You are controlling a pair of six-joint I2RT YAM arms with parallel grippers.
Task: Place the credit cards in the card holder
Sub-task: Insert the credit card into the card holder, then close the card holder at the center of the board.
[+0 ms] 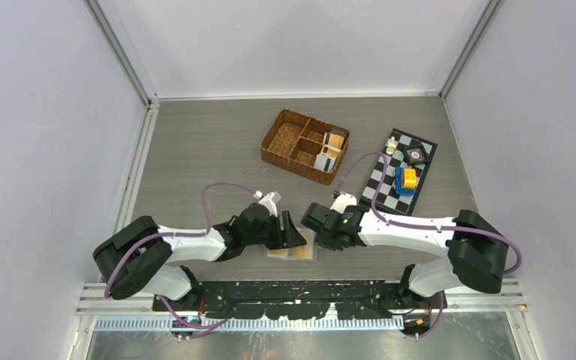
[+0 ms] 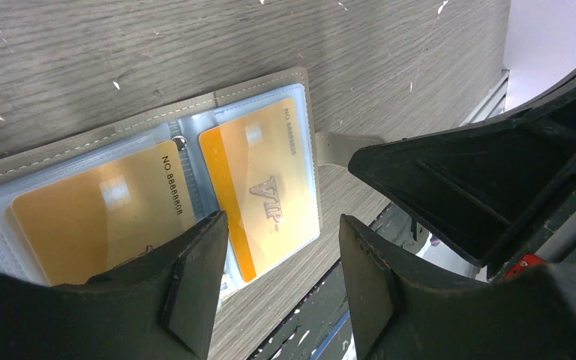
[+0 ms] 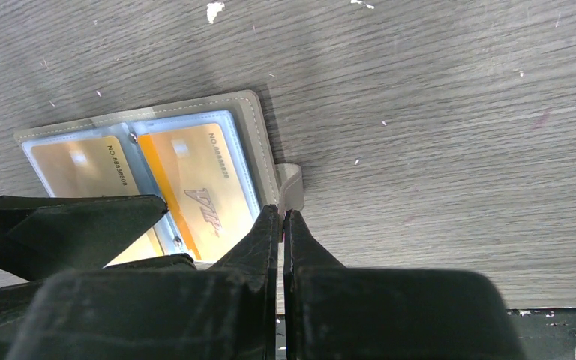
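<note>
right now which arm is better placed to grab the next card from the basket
Probably right: the cards stand in the right-hand compartments of the wicker basket, nearer the right gripper, though it is shut; the left gripper hangs open over the card holder.

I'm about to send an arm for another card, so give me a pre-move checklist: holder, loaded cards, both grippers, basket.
1. Holder ready: the grey-olive folding card holder lies open on the grey wood-grain table: ok.
2. Loaded cards: the gold VIP card and the second gold card sit in clear sleeves: ok.
3. Free hand: the left gripper is open and empty: ok.
4. Hold-down: the right gripper is shut at the snap tab; whether it pinches the tab: cannot tell.
5. All cards loaded: loose cards sit in the brown wicker basket: not ok.
</note>
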